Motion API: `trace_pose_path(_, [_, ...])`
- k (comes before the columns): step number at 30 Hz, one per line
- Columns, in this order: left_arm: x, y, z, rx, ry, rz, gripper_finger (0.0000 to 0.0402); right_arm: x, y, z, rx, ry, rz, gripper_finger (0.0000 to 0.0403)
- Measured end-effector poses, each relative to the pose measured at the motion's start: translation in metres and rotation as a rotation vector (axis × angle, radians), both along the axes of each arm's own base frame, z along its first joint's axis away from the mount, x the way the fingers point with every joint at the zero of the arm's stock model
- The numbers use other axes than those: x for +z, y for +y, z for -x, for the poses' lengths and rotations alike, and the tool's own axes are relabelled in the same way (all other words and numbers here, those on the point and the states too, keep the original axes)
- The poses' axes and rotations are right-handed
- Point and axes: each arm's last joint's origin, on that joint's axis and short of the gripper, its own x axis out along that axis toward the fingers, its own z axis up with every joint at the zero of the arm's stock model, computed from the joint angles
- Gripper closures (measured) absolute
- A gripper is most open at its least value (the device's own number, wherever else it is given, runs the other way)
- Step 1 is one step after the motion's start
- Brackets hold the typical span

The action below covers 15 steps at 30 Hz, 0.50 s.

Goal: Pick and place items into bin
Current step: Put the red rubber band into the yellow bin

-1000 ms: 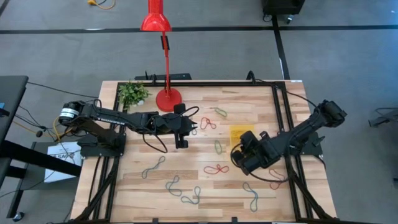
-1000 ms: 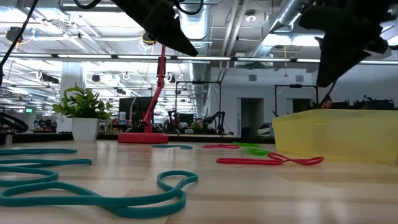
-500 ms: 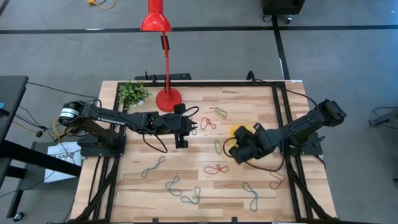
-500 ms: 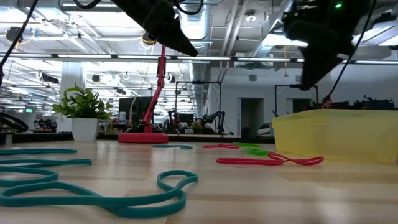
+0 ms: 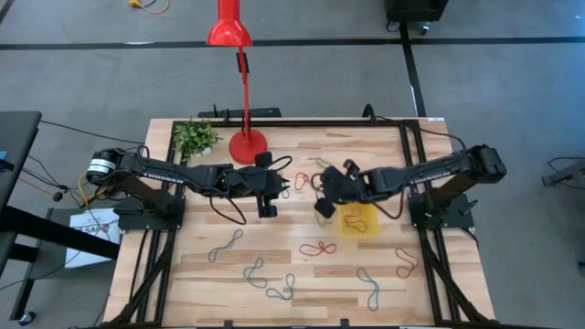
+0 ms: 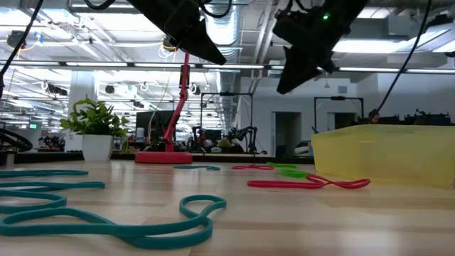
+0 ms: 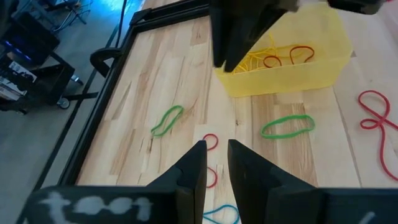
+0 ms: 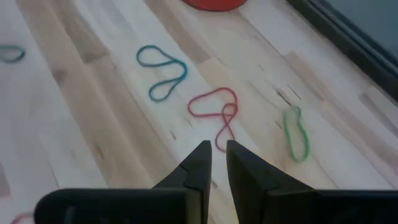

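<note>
Loops lie scattered on the surface [image 5: 302, 274]. Right tool [image 5: 322, 206], fingers nearly together and holding nothing, hovers beside the yellow bin [image 5: 358, 220]; left tool [image 5: 266, 209] likewise.

- Grey floor [image 5: 512, 82] surrounds the wooden table [image 5: 366, 274]; dark seam lines cross it beyond the table's far edge.
- Red desk lamp [image 5: 239, 82] stands on the table's far edge, small potted plant [image 5: 195, 137] just beside its base.
- Black desk [image 5: 14, 174] off the table's left side.
- Ceiling ducts [image 6: 242, 28] and strip lights overhead; open hall behind.
</note>
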Motion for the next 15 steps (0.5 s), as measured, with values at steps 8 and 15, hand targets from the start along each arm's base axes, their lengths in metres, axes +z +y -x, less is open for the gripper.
trace_pose_path(8, [0.019, 0.005, 0.017, 0.174, -0.042, -0.082, 0.0344, -0.014, -0.030, -0.008, -0.100, -0.011, -0.016, 0.0361])
trace_pose_path(15, [0.070, 0.010, 0.083, 0.265, -0.126, -0.105, 0.0344, -0.047, -0.045, -0.023, -0.045, 0.114, 0.051, 0.0356])
